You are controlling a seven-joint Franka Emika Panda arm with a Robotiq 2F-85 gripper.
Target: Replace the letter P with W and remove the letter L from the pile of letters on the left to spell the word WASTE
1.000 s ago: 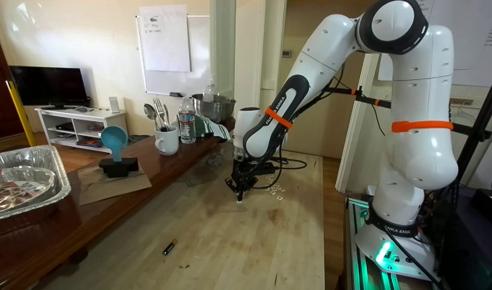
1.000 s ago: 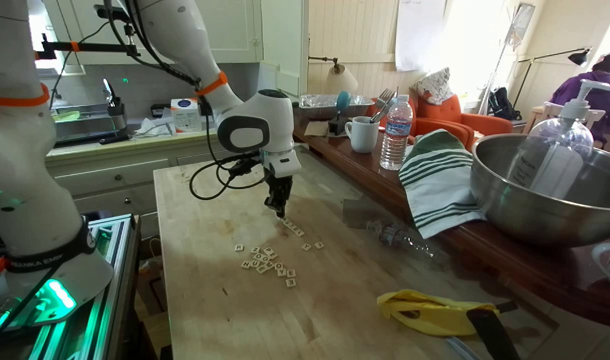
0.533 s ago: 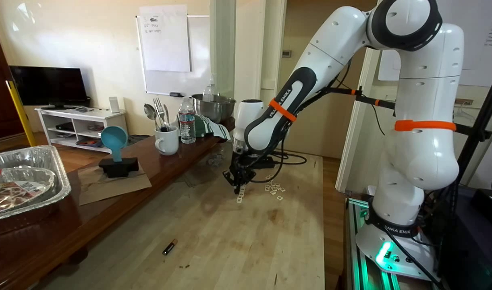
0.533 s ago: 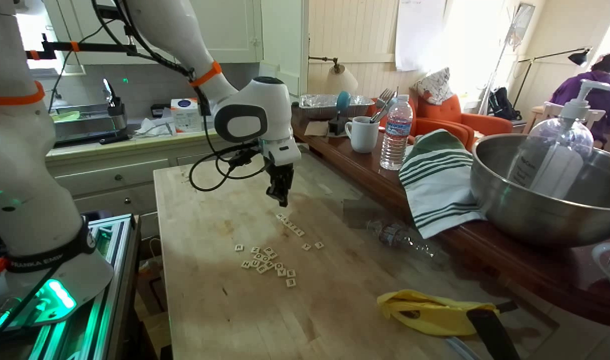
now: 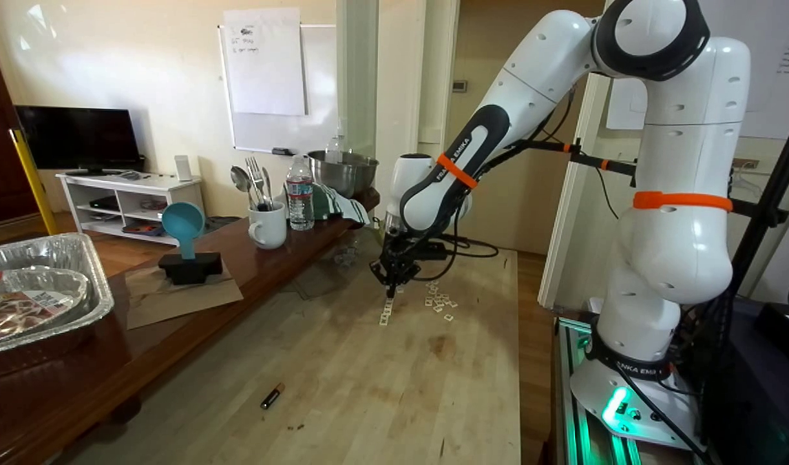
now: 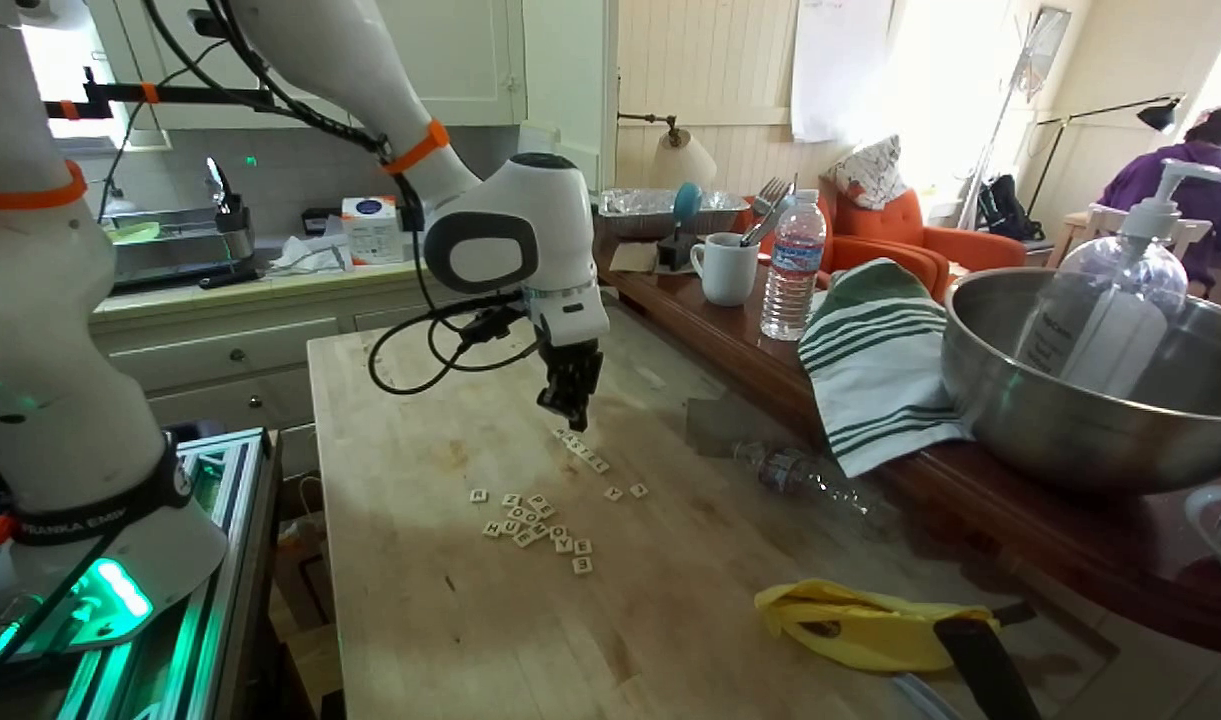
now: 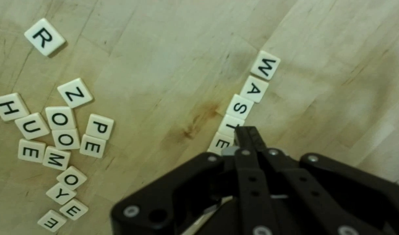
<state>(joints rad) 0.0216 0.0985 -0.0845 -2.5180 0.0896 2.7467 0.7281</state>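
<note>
– What does the pale wooden tabletop (image 7: pixel 170 49) carry?
– A slanting row of five cream, square, plastic-looking letter tiles (image 7: pixel 240 103): the W tile (image 7: pixel 265 65), the A tile (image 7: pixel 254 89), the S tile (image 7: pixel 240 108), the T tile (image 7: pixel 230 125) and the E tile (image 7: pixel 221 143). They sit close, edge to edge, presumably so that they read as one word.
– Where is the cream, square P tile (image 7: pixel 100 126)?
– Well apart from the row, in the scattered pile (image 7: pixel 65 139), against a second E tile (image 7: pixel 93 146). That keeps it out of the spelling; the swap appears complete.
– And the L?
– Not identified. In an exterior view, a small cream loose tile (image 6: pixel 612 493) and another loose tile (image 6: pixel 639 490) lie near the row's E end, their letters illegible. Either may be the L, kept aside so the word stops at E; unconfirmed.
– State of the black, jointed tool (image 7: pixel 246 129)?
– Pressed together, nothing visible in its grip. It hangs over or just beside the row; contact cannot be determined.
– Reason?
– Likely alignment: a narrow tip can nudge one tile without disturbing its neighbours. Risk noted: a hard push could skew the line.
</note>
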